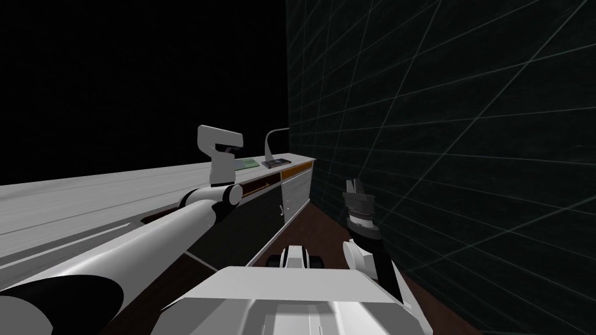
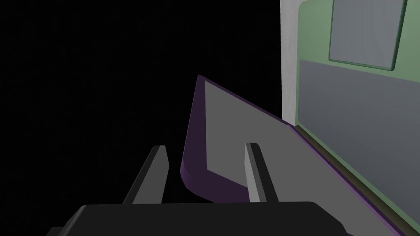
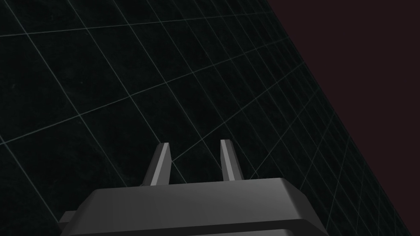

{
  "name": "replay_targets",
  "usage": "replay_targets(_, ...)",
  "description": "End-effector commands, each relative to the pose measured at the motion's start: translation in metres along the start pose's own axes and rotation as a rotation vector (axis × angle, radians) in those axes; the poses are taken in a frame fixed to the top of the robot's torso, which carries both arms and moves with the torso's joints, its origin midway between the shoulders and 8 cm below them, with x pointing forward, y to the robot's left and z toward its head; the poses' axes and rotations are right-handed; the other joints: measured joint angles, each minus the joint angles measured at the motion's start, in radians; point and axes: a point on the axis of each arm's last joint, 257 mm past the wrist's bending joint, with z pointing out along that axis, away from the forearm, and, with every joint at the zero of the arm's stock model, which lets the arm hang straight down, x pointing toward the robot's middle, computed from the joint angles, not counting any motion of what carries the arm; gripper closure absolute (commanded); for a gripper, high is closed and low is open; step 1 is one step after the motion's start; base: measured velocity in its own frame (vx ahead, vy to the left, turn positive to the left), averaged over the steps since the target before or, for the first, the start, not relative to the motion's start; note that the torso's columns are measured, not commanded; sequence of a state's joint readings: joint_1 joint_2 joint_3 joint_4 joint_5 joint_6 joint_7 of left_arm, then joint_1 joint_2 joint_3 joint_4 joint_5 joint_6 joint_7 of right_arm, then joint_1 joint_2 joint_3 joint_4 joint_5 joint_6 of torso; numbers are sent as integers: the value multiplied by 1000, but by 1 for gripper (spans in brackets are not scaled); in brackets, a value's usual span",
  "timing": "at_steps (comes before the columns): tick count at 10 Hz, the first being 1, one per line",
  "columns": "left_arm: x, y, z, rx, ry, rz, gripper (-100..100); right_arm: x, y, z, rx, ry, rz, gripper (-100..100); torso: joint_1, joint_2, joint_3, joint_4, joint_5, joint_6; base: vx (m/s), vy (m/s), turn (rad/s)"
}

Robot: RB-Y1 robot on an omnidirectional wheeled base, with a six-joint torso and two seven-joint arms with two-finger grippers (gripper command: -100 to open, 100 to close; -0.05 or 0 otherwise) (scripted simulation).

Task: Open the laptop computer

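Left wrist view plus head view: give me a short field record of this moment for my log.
laptop: on the white counter, green base with grey panels showing
lid: purple-edged, grey face, raised off the base
left gripper: jaws open, straddling a corner of the lid
right gripper: low beside the dark tiled wall, away from the counter
task state: laptop partly open

head: roughly level along counter (image 1: 87, 198) | left wrist: close on laptop (image 2: 348, 114), shared | right wrist: faces wall (image 3: 123, 82)
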State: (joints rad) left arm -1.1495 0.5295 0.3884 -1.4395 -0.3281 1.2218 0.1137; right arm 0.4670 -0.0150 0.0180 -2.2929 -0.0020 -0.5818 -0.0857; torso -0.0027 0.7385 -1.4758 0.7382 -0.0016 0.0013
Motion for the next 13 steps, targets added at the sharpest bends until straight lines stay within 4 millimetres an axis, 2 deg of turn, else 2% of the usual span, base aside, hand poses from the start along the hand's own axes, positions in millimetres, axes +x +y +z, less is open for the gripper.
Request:
replay_targets(1, 8, 13, 7, -11, -7, 106, 100, 0, 0, 0, 0, 0, 0, 0, 0, 1, 1, 1, 0, 0, 12, -36, -9)
replay_targets(2, 15, 24, 13, -22, -14, 184, 100, 0, 0, 0, 0, 0, 0, 0, 1, 1, 1, 1, 0, -1, 24, -53, -16)
replay_targets(3, 10, 19, 9, -19, -11, 137, 100, 0, 0, 0, 0, 0, 0, 0, 0, 1, 0, 1, 0, -1, 12, -29, -4)
replay_targets(4, 16, 38, 18, -34, -19, 229, 100, 0, 0, 0, 0, 0, 0, 0, 2, 2, 1, 2, 0, -1, 12, -30, -5)
replay_targets(6, 21, 54, 25, -46, -27, 310, 100, 0, 0, 0, 0, 0, 0, 0, 1, 1, 1, 0, 1, -1, 8, -59, -6)
replay_targets(7, 26, 71, 32, -58, -32, 392, 100, 0, 0, 0, 0, 0, 0, 0, 0, 1, 0, 0, 0, -1, 14, -68, -3)
replay_targets(9, 30, 89, 38, -70, -36, 475, 100, 0, 0, 0, 0, 0, 0, 0, 1, -1, -1, -1, 0, 0, 14, -67, -4)
replay_targets(10, 33, 107, 44, -82, -39, 558, 100, 0, 0, 0, 0, 0, 0, 0, 0, -1, -1, 0, 0, 0, 17, -60, -6)
replay_targets(11, 23, 92, 41, -82, -67, 507, -100, 0, 0, 0, 0, 0, 0, 0, 0, -1, 0, -2, 1, 0, -23, 11, -240)
replay_targets(13, 5, 83, 41, -101, -119, 504, -100, 0, 0, 0, 0, 0, 0, 0, 8, 3, 2, 2, 2, -1, -70, 104, -286)
